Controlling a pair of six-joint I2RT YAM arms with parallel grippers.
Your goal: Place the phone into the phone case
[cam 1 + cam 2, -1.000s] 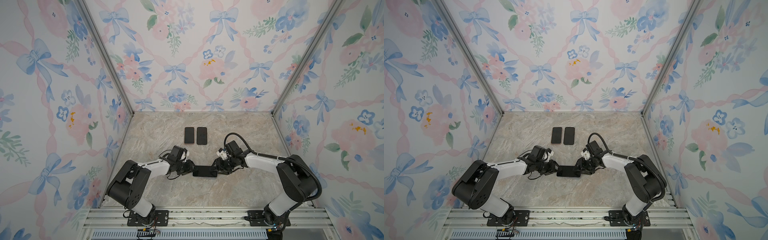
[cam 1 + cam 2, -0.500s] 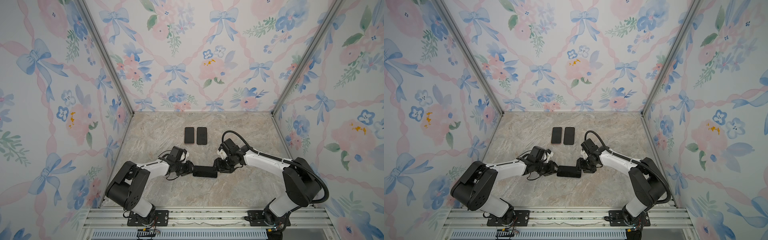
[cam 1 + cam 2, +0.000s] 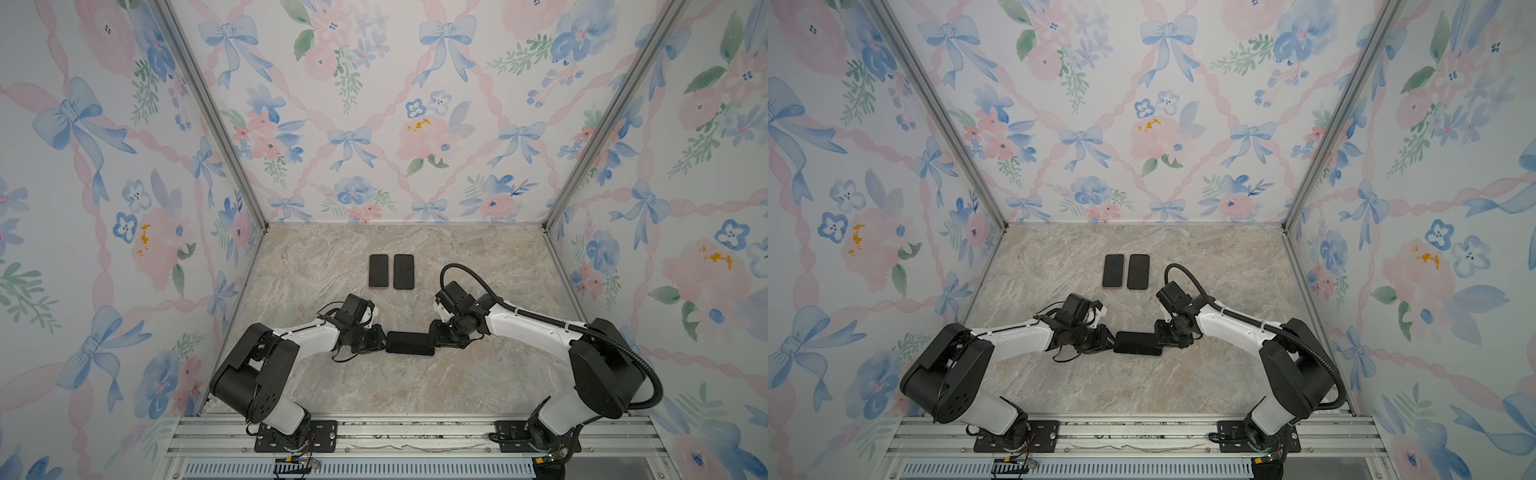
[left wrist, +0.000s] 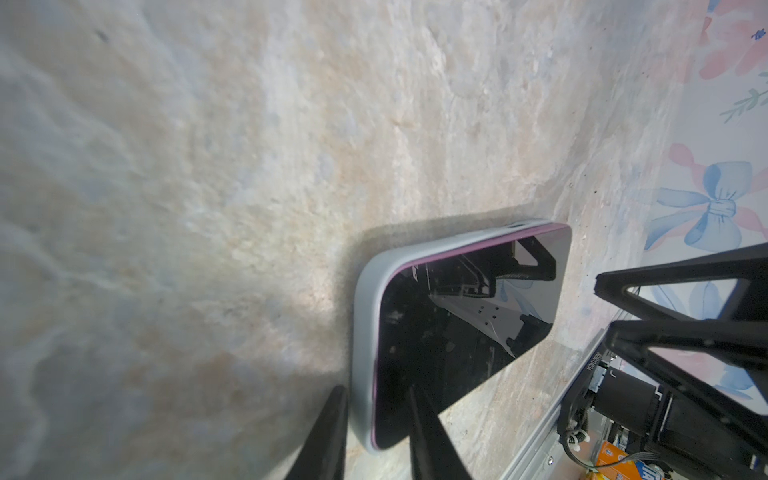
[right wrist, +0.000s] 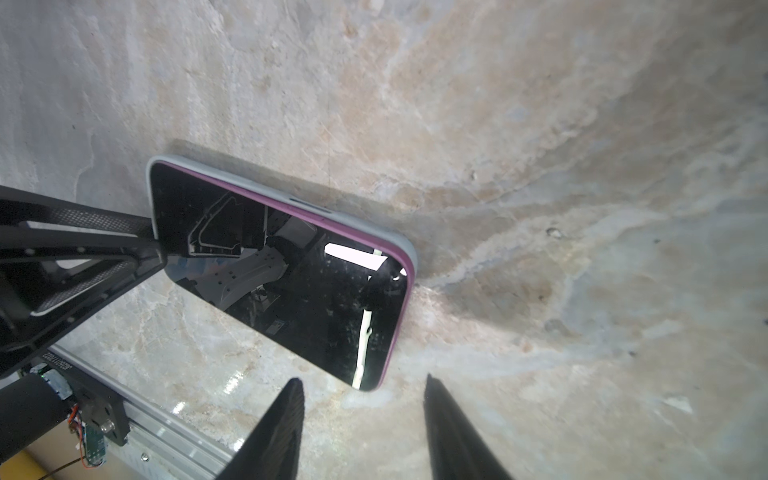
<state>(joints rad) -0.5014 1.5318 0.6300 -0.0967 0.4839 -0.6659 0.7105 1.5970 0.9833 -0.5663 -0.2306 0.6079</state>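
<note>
A black-screened phone (image 3: 410,343) with a purple rim lies flat near the table's middle, set in a grey phone case (image 4: 363,332) that shows along its far long side and one short end. My left gripper (image 4: 377,390) is partly open around that short end, one finger against the case and the other over the screen; in both top views it (image 3: 384,341) (image 3: 1112,341) meets the phone's left end. My right gripper (image 5: 361,378) is open at the phone's (image 5: 282,274) opposite end, its fingers either side of a corner without touching; it (image 3: 434,338) sits just right of the phone.
Two more dark phones (image 3: 378,271) (image 3: 404,271) lie side by side toward the back of the marble tabletop (image 3: 478,374). Flowered walls close in three sides. A metal rail (image 3: 415,434) with both arm bases runs along the front edge.
My left gripper has narrowed around the phone's end. The right gripper's fingers have narrowed and its arm has shifted slightly at the other end. The phone has stayed in place.
</note>
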